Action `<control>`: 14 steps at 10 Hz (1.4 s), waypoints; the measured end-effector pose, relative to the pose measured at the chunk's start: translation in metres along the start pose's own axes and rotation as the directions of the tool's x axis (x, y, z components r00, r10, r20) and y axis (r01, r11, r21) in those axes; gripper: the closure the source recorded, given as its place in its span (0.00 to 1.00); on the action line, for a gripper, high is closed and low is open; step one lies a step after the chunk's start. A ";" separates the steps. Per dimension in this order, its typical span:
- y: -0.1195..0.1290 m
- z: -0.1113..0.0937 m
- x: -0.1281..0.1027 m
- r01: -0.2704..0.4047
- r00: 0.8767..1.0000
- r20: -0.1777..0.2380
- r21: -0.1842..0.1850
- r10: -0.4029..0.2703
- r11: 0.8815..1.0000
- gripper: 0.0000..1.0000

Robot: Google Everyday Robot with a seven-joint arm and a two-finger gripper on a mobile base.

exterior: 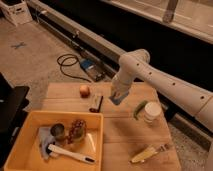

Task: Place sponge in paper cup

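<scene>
Wooden table (pixel 120 145) is sitting on a concrete floor, with a dark wall running behind. The gripper (pixel 116 96) is hovering over the table's middle, apparently clamping a small blue sponge (pixel 115 100) at its tip, apart from the cup (pixel 152 111). Trouble is likely lying in the cup: it is light, standing near the table's edge, so a sponge catching its rim risks tipping it off. A green pod (pixel 140 108) is lying just beside it, in the path. Bare wood is opening toward the cup; the apple (pixel 85 90), bar (pixel 96 103) and bin (pixel 20 135) are crowding the other side.
</scene>
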State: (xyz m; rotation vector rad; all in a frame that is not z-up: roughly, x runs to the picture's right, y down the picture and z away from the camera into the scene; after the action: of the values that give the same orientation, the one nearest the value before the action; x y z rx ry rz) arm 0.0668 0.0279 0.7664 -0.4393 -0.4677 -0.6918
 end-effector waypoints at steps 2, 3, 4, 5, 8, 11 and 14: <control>0.011 -0.017 0.035 -0.073 0.996 -0.043 -0.001 0.073 0.997 1.00; 0.017 -0.023 0.047 -0.102 0.993 -0.053 -0.002 0.101 0.995 1.00; 0.025 -0.032 0.066 -0.145 0.988 -0.060 0.003 0.145 0.989 1.00; 0.038 -0.041 0.084 -0.191 0.979 -0.068 0.002 0.190 0.982 1.00; 0.071 -0.055 0.117 -0.306 0.948 -0.087 -0.003 0.305 0.952 1.00; 0.109 -0.053 0.124 -0.415 0.907 -0.094 -0.034 0.410 0.909 1.00; 0.136 -0.051 0.116 -0.474 0.878 -0.107 -0.063 0.467 0.878 1.00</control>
State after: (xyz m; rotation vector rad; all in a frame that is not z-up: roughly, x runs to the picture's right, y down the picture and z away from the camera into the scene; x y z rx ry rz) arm 0.2520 0.0366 0.7574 -0.5784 -0.2292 -0.2556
